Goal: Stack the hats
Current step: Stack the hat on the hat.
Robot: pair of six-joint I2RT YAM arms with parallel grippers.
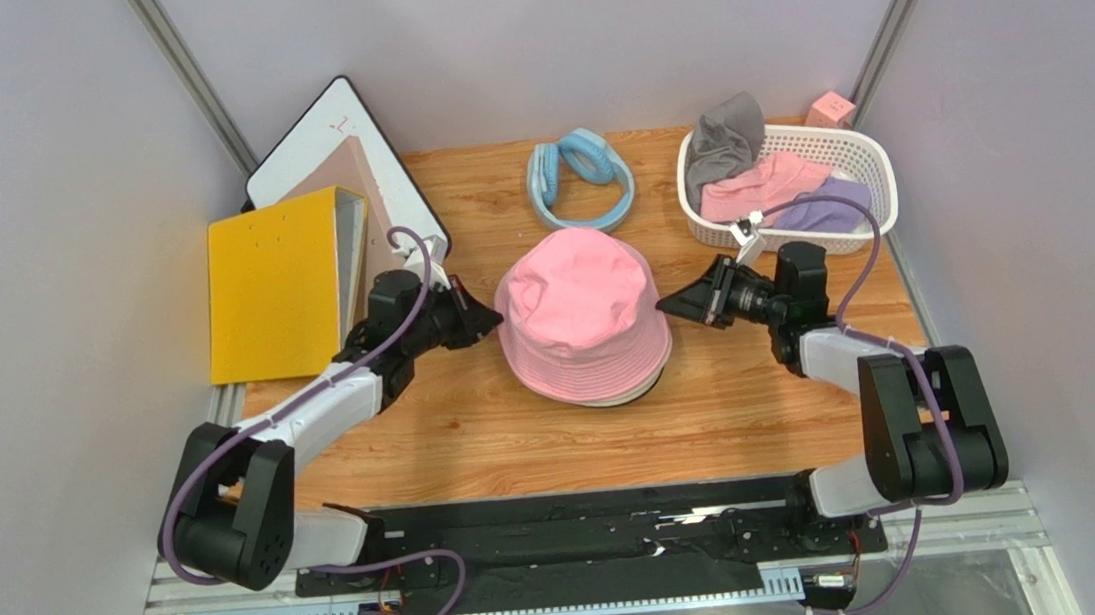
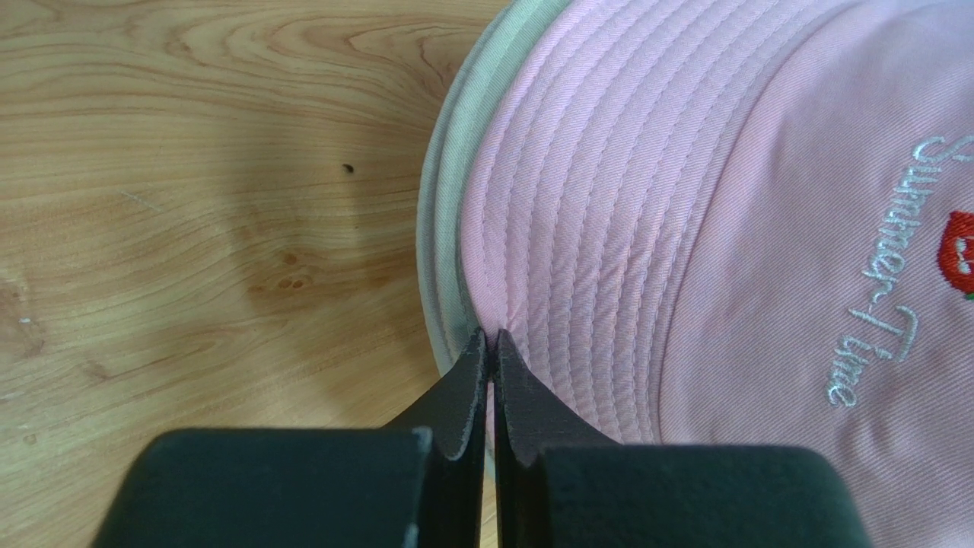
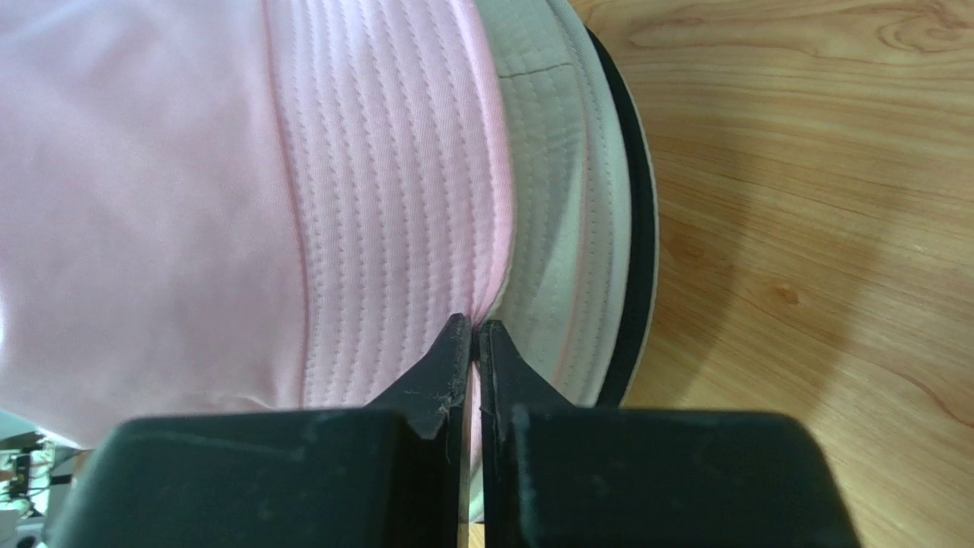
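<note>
The pink hat [image 1: 579, 305] is sitting on top of the stack at the middle of the bench [image 1: 521, 438], with the brims of a beige hat [image 3: 560, 206] and a black hat [image 3: 643, 228] showing beneath it. The left end effector [image 1: 487, 315] and the right end effector [image 1: 671, 303] are each pinching its brim narrowly, on opposite sides. This looks like seating the hat squarely. Next, both should be letting go and drawing back. Pale walls are enclosing the wooden bench. At its back right, a white basket [image 1: 875, 163] is holding grey, pink and lavender cloths [image 1: 838, 204].
</note>
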